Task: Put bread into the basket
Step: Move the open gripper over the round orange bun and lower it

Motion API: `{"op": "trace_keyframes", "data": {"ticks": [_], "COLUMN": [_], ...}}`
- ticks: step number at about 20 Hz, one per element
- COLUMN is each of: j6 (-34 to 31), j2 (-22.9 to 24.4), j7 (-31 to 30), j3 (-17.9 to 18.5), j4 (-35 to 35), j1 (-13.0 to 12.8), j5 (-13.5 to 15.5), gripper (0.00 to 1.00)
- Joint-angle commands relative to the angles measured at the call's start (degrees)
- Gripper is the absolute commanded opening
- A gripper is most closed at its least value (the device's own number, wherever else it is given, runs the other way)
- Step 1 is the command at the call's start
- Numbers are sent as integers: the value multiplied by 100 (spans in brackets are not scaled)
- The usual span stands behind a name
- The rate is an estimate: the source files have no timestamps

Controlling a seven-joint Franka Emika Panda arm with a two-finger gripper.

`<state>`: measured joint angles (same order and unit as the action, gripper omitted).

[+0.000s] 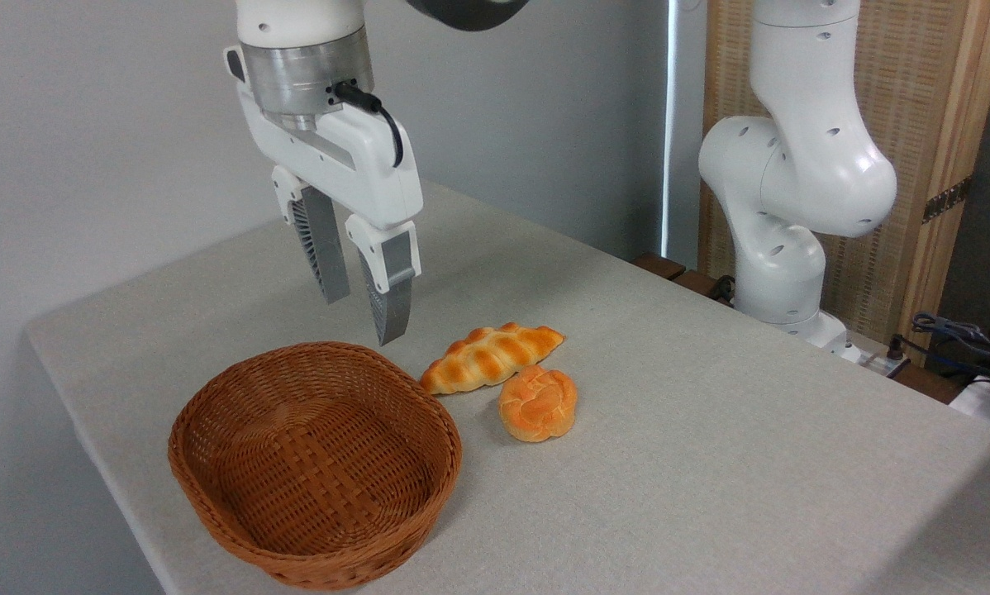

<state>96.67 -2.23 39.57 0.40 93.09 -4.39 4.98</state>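
I am seeing the gripper [364, 316] hanging above the basket's [214, 504] far rim, its jaws standing wide apart and gripping nothing. The bread [538, 403] is lying on the tabletop [710, 463] right of the basket, just beside the braided loaf [489, 357].

Gripper [364, 318] hangs agape above the basket [214, 430] — bread [538, 402] just beside.

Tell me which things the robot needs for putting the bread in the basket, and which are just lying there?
Needed:
- round knotted bun, on the table
- wicker basket, with nothing in it
- gripper, open, hanging above the basket's far rim

Just lying about:
- long braided loaf, right behind the bun
- cables past the table's right edge
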Motion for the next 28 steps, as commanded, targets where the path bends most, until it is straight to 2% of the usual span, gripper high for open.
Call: {"op": "trace_keyframes", "data": {"ticks": [1, 12, 17, 21, 22, 24, 26, 28], "j6": [97, 62, 298, 1097, 1247, 1354, 1354, 1354], "j2": [38, 161, 741, 1303, 1461, 1786, 2147, 2367], "j7": [-99, -55, -55, -2, 94, 593, 1270, 1378], "j3": [21, 57, 83, 74, 83, 100, 162, 162], "j4": [34, 218, 1113, 1983, 2229, 2712, 3231, 3644], "j1": [-27, -27, -9, -44, -131, -132, -1, 87], "j5": [56, 47, 56, 82, 74, 65, 65, 56], "gripper": [100, 100, 100, 100, 100, 100, 100, 100]}}
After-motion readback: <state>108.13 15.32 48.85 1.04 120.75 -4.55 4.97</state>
